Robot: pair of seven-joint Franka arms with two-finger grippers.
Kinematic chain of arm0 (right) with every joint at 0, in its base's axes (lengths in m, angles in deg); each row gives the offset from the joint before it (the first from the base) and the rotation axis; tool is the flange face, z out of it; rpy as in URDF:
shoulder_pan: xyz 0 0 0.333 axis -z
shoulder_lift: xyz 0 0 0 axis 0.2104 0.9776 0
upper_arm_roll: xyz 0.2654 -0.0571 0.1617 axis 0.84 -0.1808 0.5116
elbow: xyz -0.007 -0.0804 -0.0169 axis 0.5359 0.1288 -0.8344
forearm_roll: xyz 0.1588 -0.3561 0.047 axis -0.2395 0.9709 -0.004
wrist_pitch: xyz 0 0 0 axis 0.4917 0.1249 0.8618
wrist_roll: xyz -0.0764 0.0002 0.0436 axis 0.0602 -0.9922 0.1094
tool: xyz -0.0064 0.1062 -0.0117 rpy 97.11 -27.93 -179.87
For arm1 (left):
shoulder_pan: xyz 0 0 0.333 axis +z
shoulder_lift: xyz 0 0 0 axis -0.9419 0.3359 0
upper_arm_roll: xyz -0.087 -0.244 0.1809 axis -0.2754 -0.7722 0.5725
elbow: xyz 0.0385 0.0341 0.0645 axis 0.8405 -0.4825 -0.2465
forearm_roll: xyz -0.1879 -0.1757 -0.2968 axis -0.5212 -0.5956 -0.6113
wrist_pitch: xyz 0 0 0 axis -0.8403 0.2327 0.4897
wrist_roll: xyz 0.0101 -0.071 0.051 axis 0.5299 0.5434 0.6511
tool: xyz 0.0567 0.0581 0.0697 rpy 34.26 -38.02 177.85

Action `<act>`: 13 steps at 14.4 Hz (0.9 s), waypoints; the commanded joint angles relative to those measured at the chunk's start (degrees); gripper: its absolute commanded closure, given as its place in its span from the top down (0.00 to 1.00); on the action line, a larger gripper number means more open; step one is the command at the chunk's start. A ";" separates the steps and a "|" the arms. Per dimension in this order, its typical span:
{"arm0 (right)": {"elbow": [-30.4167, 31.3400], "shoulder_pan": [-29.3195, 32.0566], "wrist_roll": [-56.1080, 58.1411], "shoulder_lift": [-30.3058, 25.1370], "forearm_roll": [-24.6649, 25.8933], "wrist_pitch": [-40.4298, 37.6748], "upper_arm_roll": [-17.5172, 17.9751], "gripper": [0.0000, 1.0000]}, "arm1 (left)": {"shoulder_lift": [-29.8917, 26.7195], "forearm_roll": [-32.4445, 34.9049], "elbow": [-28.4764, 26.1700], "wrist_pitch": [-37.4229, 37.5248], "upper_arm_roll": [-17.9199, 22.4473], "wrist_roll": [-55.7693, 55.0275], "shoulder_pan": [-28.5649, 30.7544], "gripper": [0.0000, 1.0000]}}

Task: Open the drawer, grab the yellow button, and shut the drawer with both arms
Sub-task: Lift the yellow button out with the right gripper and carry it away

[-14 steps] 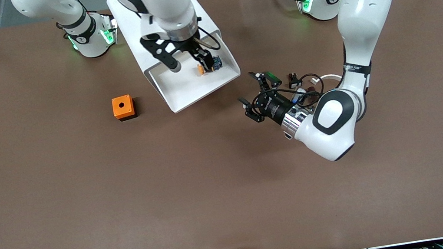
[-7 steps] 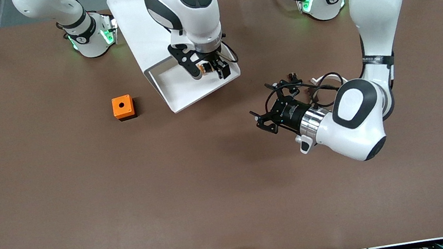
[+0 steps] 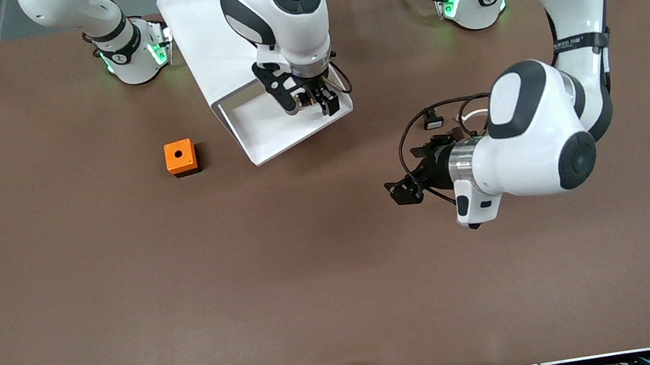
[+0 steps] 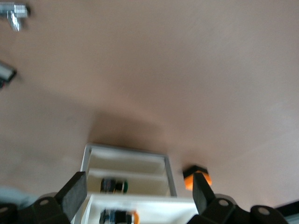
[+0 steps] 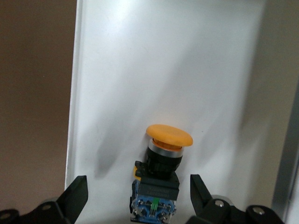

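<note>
We see the drawer pulled out of the top of the white cabinet, which stands at the 12 o'clock edge of the table between the two arm bases. The right arm reaches down from that edge, and the right end effector hangs low over the open drawer, toward the corner that points to the left arm's end of the table. In the right wrist view its fingers stand wide apart, one on each side of the button, and neither touches it. The button lies on its side on the white floor of the drawer, orange cap away from the wrist camera, black body and blue part close to it. The left arm bends down from its base, and the left end effector is over bare table at about 4 o'clock from the drawer, well apart from it. In the left wrist view its fingers are spread wide with nothing between them. An orange cube with a hole in its top sits on the table at about 9 o'clock from the drawer front, near it but not touching. A small black-and-white part lies on the table at about 12 o'clock from the left end effector
</note>
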 commanded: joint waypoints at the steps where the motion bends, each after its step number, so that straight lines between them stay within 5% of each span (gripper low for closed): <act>1: -0.78 -1.16 -1.84 0.57 0.59 -0.26 -0.62 0.93 | -2.03 9.22 -1.61 -7.56 0.39 1.36 -3.57 0.99; 9: -0.69 -0.63 -1.49 0.93 1.03 -0.78 -0.80 0.83 | 0.07 23.57 -2.75 -13.65 0.30 0.40 -8.86 0.99; 13: -0.78 -0.89 -0.09 0.93 3.92 -2.80 -0.80 0.83 | 0.43 24.20 -4.33 -14.44 0.30 0.13 -9.48 0.99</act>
